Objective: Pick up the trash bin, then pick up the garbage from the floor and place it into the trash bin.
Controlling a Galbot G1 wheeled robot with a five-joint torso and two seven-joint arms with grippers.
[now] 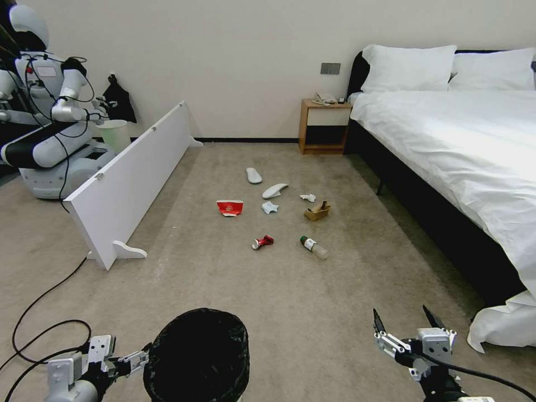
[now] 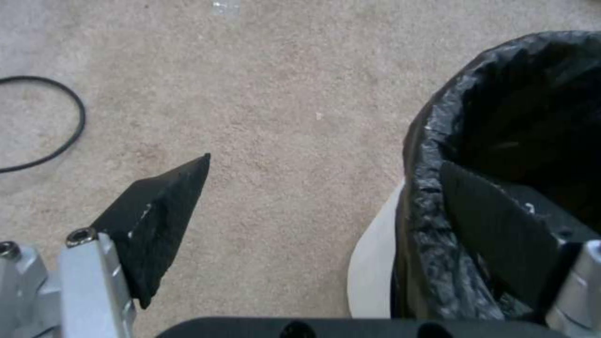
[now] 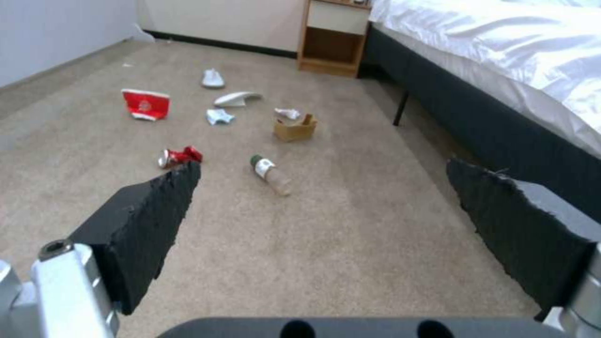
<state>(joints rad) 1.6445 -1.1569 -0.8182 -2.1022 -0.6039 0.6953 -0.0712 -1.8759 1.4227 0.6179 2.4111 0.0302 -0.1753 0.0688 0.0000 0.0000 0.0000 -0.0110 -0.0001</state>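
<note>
left end effector (image 2: 313, 220) straddling rim of trash bin (image 1: 196, 357) at near left, one finger inside the black liner, one outside over carpet; jaws spread wide, not yet pinching. right end effector (image 1: 406, 326) hovering low at near right, also spread wide, holding nothing. garbage lying mid-floor well ahead: red cup (image 1: 229, 207), crushed can (image 1: 262, 242), bottle (image 1: 314, 247), cardboard box (image 1: 317, 211), tissues, two slippers. risks, judging: closing on slack liner alone and pulling bag free; bin tilting from one-sided rim grip; bottle rolling when approached.
</note>
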